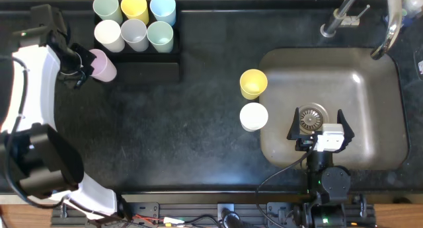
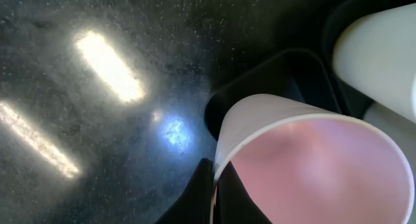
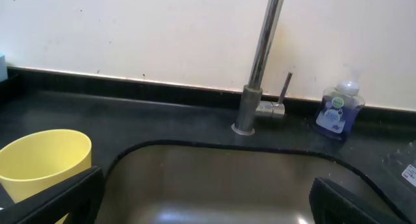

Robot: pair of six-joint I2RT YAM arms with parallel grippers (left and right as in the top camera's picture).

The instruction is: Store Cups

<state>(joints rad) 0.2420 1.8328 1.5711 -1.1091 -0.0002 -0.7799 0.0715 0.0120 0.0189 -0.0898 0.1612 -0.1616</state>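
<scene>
The pink cup (image 1: 103,65) is held by the left gripper (image 1: 86,61) just off the left edge of the black tray (image 1: 153,71). It is held upright with its mouth turned up. In the left wrist view the fingers (image 2: 231,193) are seen closed on the wall of the cup at its rim, and one rounded tray corner is seen directly beyond the cup. Six cups are stood upright in two rows at the back of the tray. The nearest of them, a white cup (image 1: 108,35), is set close to the pink cup but apart from it. The tray's front strip is seen as dark, open slots.

A wide stretch of dark countertop (image 1: 178,142) separates the tray from the sink (image 1: 377,109). At the sink's left rim a yellow cup (image 1: 253,83) and a second white cup (image 1: 254,116) are stood upright, close together, on the counter.

The right gripper (image 1: 319,125) is held over the sink basin near the drain (image 1: 312,115), its fingers spread wide with nothing between them. It is kept well apart from both cups. The faucet (image 1: 342,15) is mounted behind the sink.
</scene>
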